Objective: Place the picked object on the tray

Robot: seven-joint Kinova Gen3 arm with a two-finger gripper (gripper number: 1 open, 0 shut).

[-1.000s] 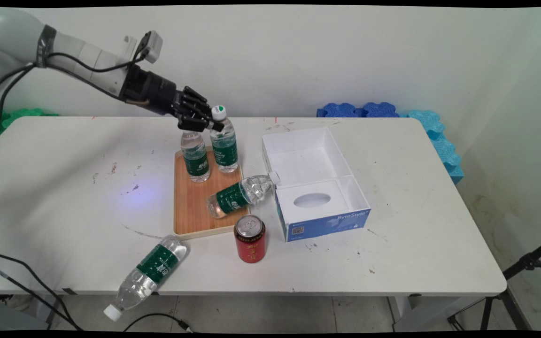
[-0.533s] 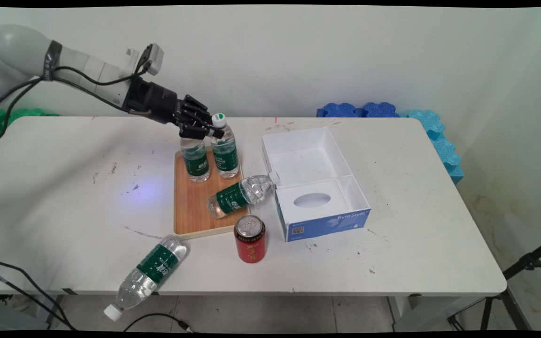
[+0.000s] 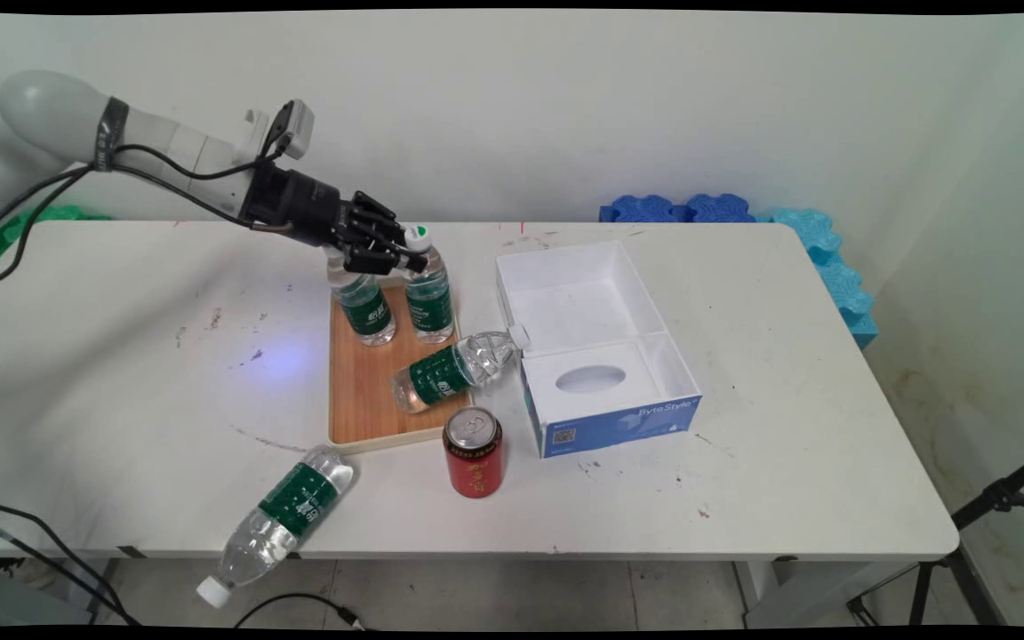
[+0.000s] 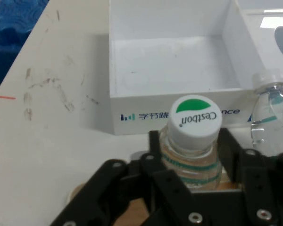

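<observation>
GRIPPER: black multi-finger gripper clenched on neck of clear green-label water bottle.
PLACE: bottle upright at far end of wooden tray, beside 2nd bottle.

"Cestbon" runs across the white-and-green cap of the bottle between the gripper's fingers; beyond it, the tissue box's blue front reads "Byte Style"; the red can's characters are illegible.

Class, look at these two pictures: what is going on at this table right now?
The gripper is shut on the neck of an upright bottle at the far end of a wooden tray, beside a second upright bottle. A third bottle lies across the tray's right edge, next to an open box. A red can stands near the tray.
</observation>
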